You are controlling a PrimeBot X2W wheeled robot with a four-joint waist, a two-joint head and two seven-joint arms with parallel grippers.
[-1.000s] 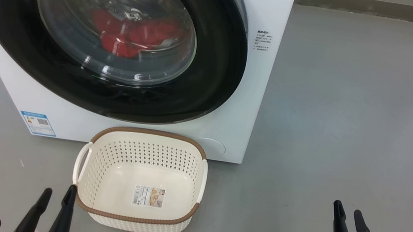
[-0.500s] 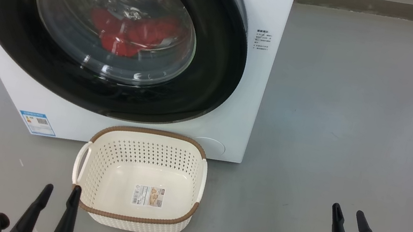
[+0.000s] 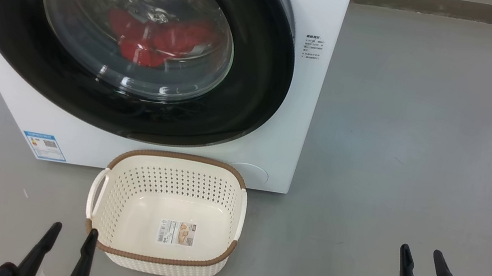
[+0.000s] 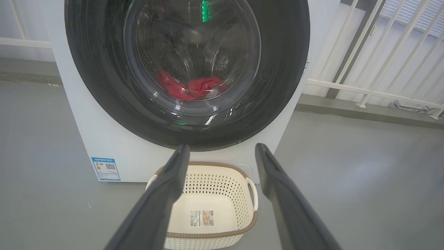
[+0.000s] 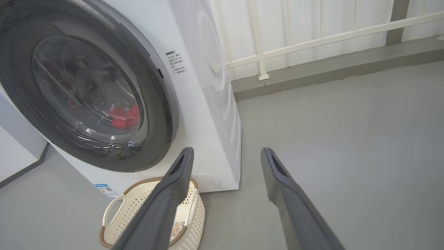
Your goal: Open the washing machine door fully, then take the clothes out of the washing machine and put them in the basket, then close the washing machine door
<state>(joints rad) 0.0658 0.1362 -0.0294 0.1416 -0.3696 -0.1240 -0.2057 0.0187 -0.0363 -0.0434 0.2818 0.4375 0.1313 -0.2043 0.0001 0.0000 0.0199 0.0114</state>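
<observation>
door (image 3: 137,23): shut, clothes (image 3: 157,39) behind glass
basket (image 3: 182,157): below door, for short drops
left gripper (image 3: 74,228): fingers apart, empty
right gripper (image 3: 421,250): fingers apart, empty

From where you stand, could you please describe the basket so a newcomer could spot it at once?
Find the big white washing machine. On the grey floor right before it sits the basket, cream, perforated, with a brown woven-look rim.

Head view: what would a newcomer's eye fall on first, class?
The washing machine door, a glossy black ring, dominates the upper left, with the red clothes bright behind its glass. Below it, on the grey floor, stands the cream basket, holding just a paper label.
</observation>
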